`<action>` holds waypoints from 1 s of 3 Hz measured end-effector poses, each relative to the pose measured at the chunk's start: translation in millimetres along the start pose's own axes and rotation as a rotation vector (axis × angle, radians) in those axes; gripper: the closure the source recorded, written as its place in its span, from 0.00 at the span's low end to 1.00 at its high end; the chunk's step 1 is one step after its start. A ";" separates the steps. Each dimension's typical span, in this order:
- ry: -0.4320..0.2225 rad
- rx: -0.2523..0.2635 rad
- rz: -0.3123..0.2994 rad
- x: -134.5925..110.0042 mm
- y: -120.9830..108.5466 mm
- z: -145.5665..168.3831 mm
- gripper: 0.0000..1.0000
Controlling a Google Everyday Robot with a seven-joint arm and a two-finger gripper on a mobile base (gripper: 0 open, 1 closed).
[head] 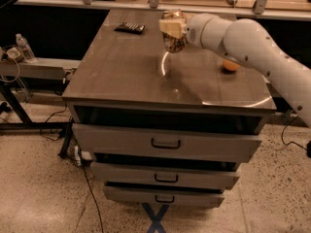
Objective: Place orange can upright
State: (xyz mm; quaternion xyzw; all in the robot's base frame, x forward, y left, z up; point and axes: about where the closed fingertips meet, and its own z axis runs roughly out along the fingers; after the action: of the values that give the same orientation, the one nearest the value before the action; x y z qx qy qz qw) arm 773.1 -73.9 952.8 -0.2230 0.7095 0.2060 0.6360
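The orange can (175,43), golden-brown and mottled, hangs roughly upright in my gripper (172,29) over the back middle of the grey table top (126,72). The gripper is shut on the can's upper part, and its top shows above the pale fingers (169,26). The can's bottom is still above the table surface. My white arm (243,38) reaches in from the right.
A round orange fruit (230,66) lies on the table's right side, partly behind my arm. A flat black object (129,27) lies at the back left. The table has three drawers (165,143) in front. A water bottle (23,47) stands on a rail at far left.
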 end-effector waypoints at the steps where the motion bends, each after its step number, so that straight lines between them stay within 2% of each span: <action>1: -0.039 -0.043 -0.044 -9.1 24.2 6.4 1.00; 2: -0.062 -0.045 -0.033 -0.9 21.1 2.7 1.00; 3: -0.113 -0.059 -0.060 8.0 38.3 -2.1 1.00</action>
State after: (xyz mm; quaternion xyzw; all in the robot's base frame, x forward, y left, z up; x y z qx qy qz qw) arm 748.5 -44.3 945.5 -0.2508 0.6590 0.2201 0.6741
